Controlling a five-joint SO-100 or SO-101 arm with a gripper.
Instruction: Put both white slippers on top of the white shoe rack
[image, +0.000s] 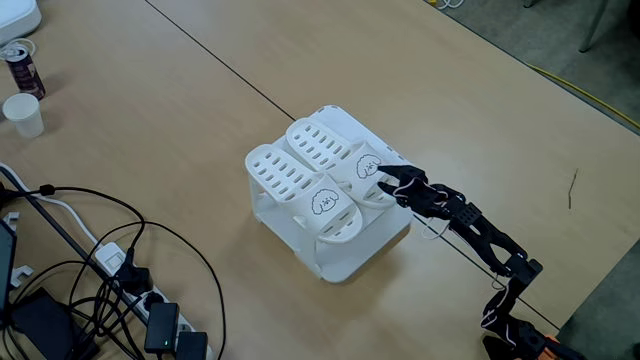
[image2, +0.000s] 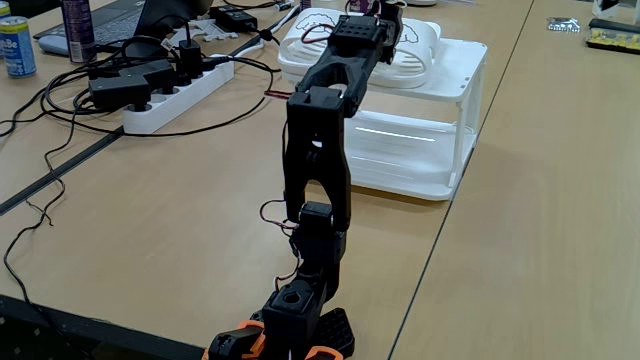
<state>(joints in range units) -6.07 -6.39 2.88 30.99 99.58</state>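
Observation:
The white shoe rack (image: 262, 208) stands mid-table, and both white slippers lie side by side on its flat top. In a fixed view, the left slipper (image: 293, 180) and the right slipper (image: 328, 148) each show a small black drawing on the strap. My gripper (image: 383, 179) reaches in from the right, its black fingertips at the strap edge of the right slipper. The jaws stand a little apart; whether they pinch the strap is unclear. From behind the arm, another fixed view shows the rack (image2: 455, 110), a slipper (image2: 418, 45) on it, and the gripper (image2: 386, 14) mostly hidden.
A paper cup (image: 22, 114) and a can (image: 22, 66) stand at far left. Black cables and a power strip (image: 150, 312) crowd the lower left, with the strip (image2: 170, 97) also left of the arm. The table edge runs along the upper right.

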